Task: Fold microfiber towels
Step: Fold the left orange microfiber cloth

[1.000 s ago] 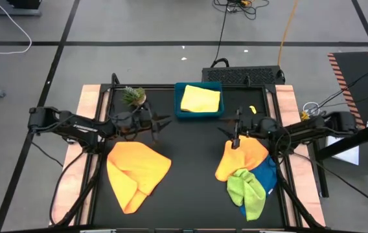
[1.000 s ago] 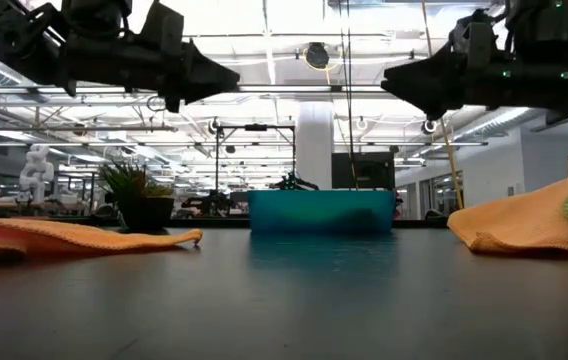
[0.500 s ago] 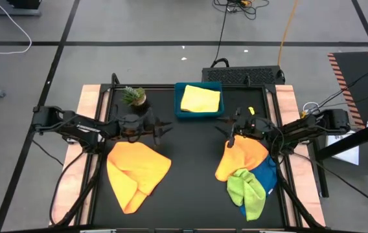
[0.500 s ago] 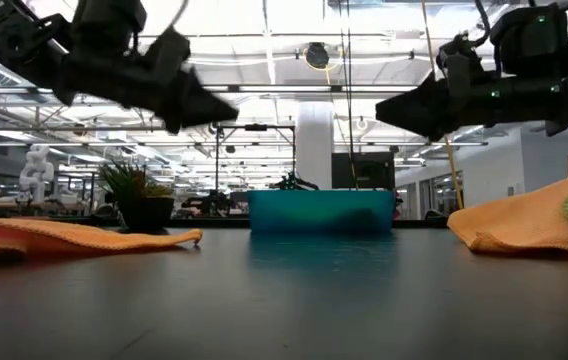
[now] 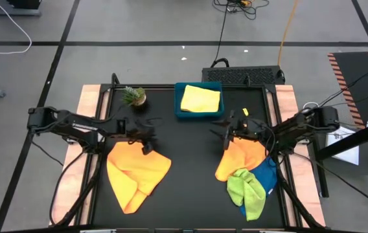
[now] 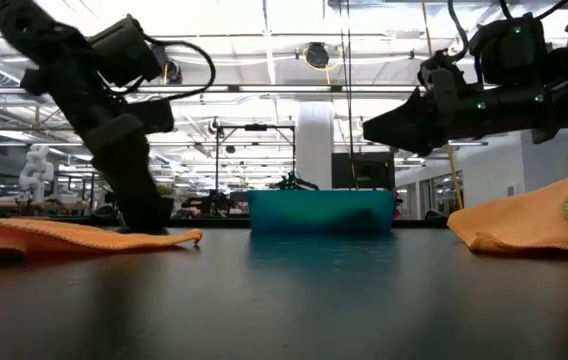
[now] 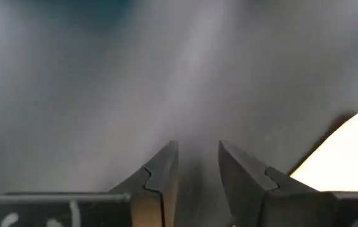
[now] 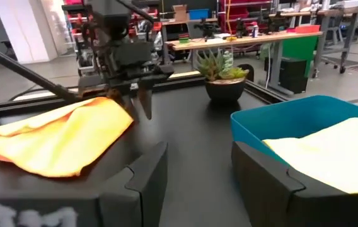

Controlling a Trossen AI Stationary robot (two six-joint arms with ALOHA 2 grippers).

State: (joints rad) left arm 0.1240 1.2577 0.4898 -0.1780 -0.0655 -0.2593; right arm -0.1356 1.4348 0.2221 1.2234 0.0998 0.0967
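Down at the table, the left gripper (image 5: 146,146) points steeply at the black surface, its tips at the far edge of the big orange towel (image 5: 136,173). Its fingers (image 7: 160,178) stand a little apart with a narrow gap between them and nothing in that gap; the wrist view shows bare dark tabletop straight ahead and the orange cloth's bright edge just off to one side. Whether the tips actually touch the cloth cannot be told.

Across the table, the right gripper (image 5: 223,134) hangs above the surface, angled level toward the middle, its fingers (image 8: 140,178) spread wide and empty. Just behind and below it lies the second orange towel (image 5: 241,157), heaped with the lime green towel (image 5: 247,189) and the blue towel (image 5: 265,178) beneath them. Ahead of it, the blue tray (image 5: 183,110) holds the folded yellow towel (image 5: 201,99). A small potted plant (image 5: 133,97) stands beyond the left gripper, beside the tray.
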